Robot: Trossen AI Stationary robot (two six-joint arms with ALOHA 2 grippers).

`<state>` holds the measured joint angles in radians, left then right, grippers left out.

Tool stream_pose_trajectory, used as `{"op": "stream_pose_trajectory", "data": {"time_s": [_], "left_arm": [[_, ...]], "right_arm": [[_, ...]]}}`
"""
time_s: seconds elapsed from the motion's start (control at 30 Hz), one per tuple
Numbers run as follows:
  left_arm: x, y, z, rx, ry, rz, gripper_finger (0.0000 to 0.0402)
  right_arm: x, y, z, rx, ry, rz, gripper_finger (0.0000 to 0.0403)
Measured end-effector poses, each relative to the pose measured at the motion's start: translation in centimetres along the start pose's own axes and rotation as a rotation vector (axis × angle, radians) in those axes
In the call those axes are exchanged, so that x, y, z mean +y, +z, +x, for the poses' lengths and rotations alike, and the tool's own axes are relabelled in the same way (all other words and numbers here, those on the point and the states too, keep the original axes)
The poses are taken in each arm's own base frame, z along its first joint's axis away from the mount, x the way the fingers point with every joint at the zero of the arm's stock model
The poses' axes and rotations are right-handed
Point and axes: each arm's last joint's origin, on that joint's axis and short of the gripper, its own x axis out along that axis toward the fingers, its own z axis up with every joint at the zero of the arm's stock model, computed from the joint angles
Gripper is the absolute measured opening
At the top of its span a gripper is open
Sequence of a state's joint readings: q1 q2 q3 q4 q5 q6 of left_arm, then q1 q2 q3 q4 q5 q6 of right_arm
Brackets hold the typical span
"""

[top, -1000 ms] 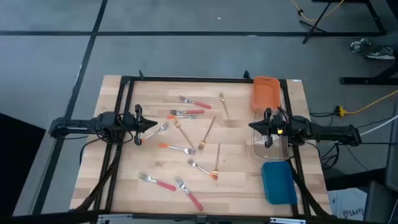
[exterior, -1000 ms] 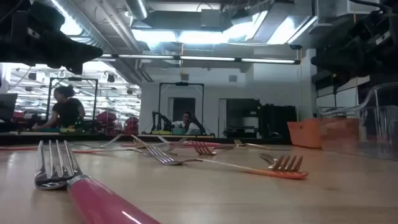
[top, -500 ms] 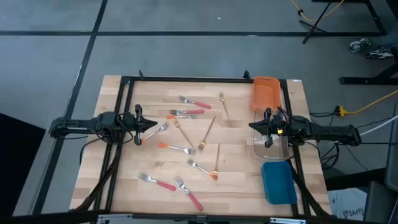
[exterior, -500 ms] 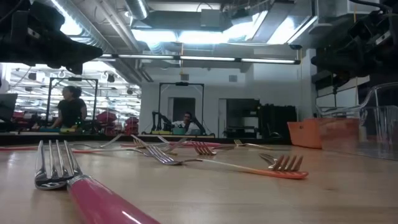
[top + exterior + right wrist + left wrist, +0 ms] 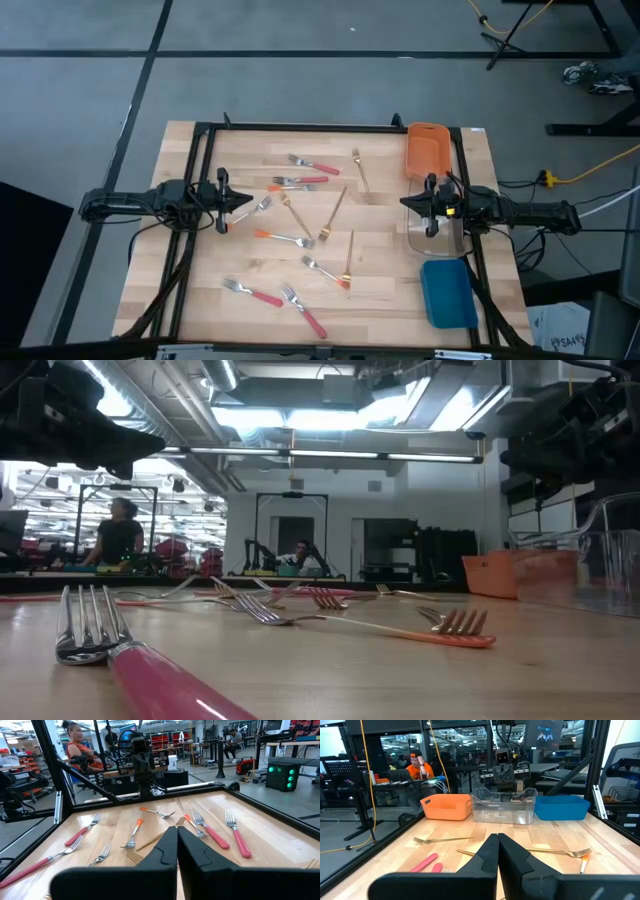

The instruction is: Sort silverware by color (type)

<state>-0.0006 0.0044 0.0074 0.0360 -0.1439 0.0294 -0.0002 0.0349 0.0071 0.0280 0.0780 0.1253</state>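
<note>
The silverware lies scattered flat on the wooden table [image 5: 210, 290] between my arms. Pink-handled forks [image 5: 315, 165] [image 5: 255, 293] [image 5: 305, 312] lie at the far middle and near the front edge. Orange-handled forks [image 5: 280, 237] [image 5: 325, 272] and thin gold ones [image 5: 333, 215] [image 5: 358, 168] lie in the middle. My left gripper [image 5: 245, 203] hovers shut at the table's left, pointing right, with nothing in it [image 5: 497, 840]. My right gripper [image 5: 405, 203] hovers shut at the right, pointing left, with nothing in it [image 5: 177, 832].
Three bins stand along the right edge: orange [image 5: 425, 150] at the far end, clear [image 5: 440, 238] in the middle under the right arm, blue [image 5: 447, 293] nearest. A black frame [image 5: 300, 127] rims the table. People sit at desks in the room beyond.
</note>
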Motion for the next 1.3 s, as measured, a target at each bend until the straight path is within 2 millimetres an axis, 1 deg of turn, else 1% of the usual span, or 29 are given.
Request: {"op": "stream_pose_trajectory", "data": {"time_s": [0.87, 1.07, 1.17, 1.3], "left_arm": [[0.00, 0.00, 0.00, 0.000, 0.000, 0.000, 0.0000], [0.00, -0.01, 0.00, 0.000, 0.000, 0.000, 0.0000], [0.00, 0.00, 0.00, 0.000, 0.000, 0.000, 0.0000], [0.00, 0.00, 0.00, 0.000, 0.000, 0.000, 0.0000]], "right_arm": [[0.00, 0.01, 0.00, -0.001, 0.000, 0.000, 0.0001], [0.01, 0.25, 0.00, -0.027, -0.002, 0.003, 0.0002], [0.00, 0.26, 0.00, -0.029, -0.006, 0.006, 0.0019], [-0.05, 0.29, -0.01, -0.034, -0.025, 0.036, 0.0069]]}}
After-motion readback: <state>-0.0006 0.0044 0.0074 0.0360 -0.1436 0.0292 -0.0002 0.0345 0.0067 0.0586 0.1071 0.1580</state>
